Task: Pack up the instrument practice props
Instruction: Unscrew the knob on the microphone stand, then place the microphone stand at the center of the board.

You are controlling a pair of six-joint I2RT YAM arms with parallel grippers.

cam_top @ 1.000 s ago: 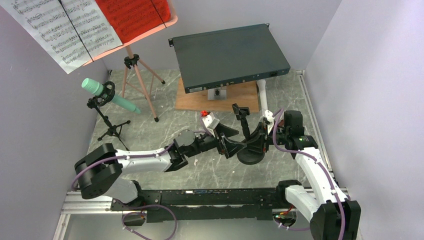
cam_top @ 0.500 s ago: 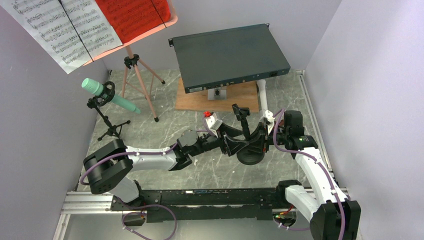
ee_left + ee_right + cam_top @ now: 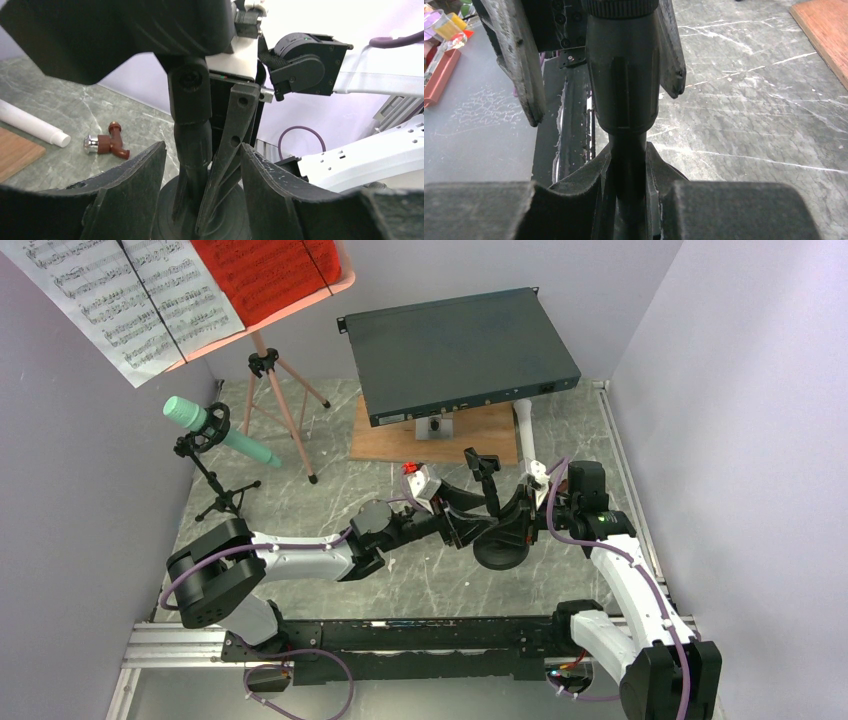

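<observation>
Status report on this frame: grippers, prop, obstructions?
Right gripper shut on mic stand pole. Left gripper open, straddling same pole. No obstruction visible.

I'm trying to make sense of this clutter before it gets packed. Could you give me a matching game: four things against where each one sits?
Things:
1. red sheet
2. mint tube
3. dark grey box
4. round-based black stand

Places:
A. over the wooden board
B. held on the small tripod
C. between left tool and right tool
D. on the pink music stand

Pairs: 1-D, 2-B, 3-A, 4-C.
</observation>
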